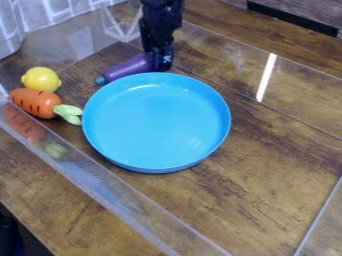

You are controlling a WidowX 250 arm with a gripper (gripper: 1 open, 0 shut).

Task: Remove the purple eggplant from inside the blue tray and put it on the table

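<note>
The purple eggplant lies on the glossy dark wooden worktop, just beyond the far rim of the blue tray. The black gripper stands at its right end with fingers close together, their tips too dark to make out. A yellow lemon and orange carrot sit left.

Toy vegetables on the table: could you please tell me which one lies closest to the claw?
The purple eggplant, lying on the table just outside the blue tray, right beside the claw. The lemon and carrot sit farther left.
</note>
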